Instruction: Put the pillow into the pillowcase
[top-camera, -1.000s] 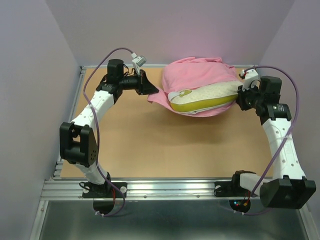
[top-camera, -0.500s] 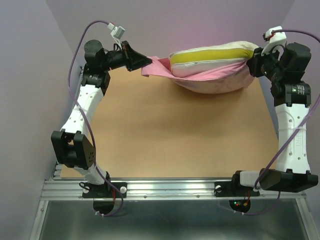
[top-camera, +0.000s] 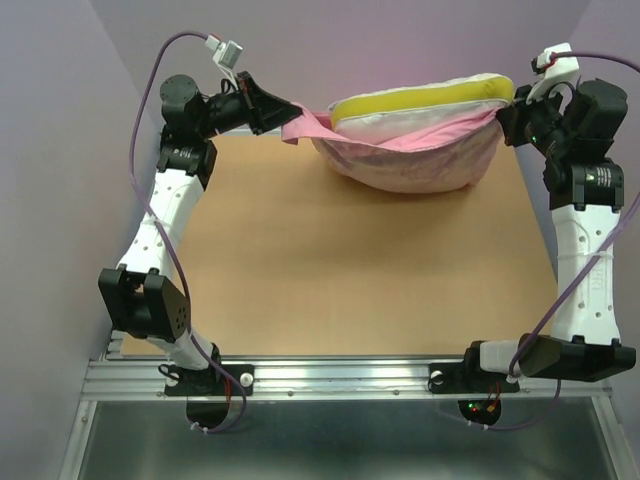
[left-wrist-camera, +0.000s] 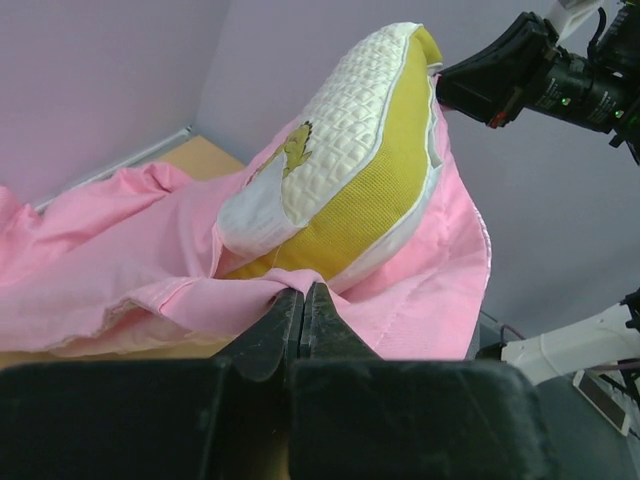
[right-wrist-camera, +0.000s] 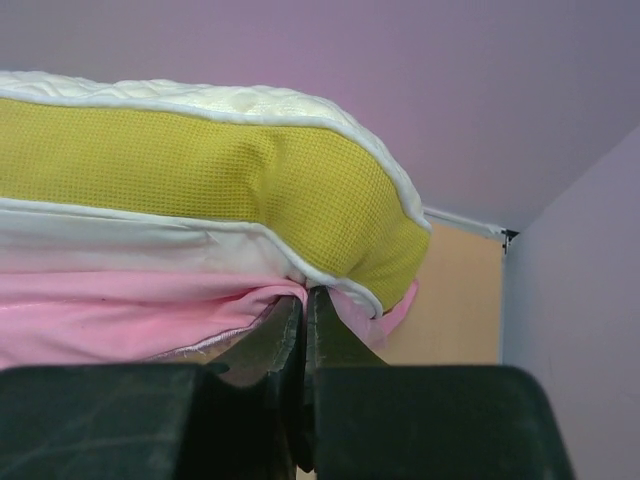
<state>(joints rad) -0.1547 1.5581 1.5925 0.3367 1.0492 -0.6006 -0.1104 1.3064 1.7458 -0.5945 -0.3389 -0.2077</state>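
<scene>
both grippers, left (top-camera: 288, 118) and right (top-camera: 506, 118), pinch shut on opposite ends of the pillowcase (top-camera: 410, 168), slung over the table's (top-camera: 350, 280) far edge, with the pillow (top-camera: 415, 98) inside, long axis left-right, yellow band up, lower half hidden.

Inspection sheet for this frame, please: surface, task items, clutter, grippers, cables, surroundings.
Surface: tan table, no marks seen.
Pillow: partly in the pillowcase, yellow band up, top edge sticking out.
Pillowcase: slung like a hammock between both grippers, sagging under the pillow.
Clutter: nothing seen.
Left gripper: fingers shut on the pillowcase edge.
Right gripper: fingers shut on the pillowcase edge, just under the pillow.
Cables: a purple loop on each arm, neither touching the fabric.
Surroundings: lilac walls on three sides, metal rail at the near edge.
</scene>
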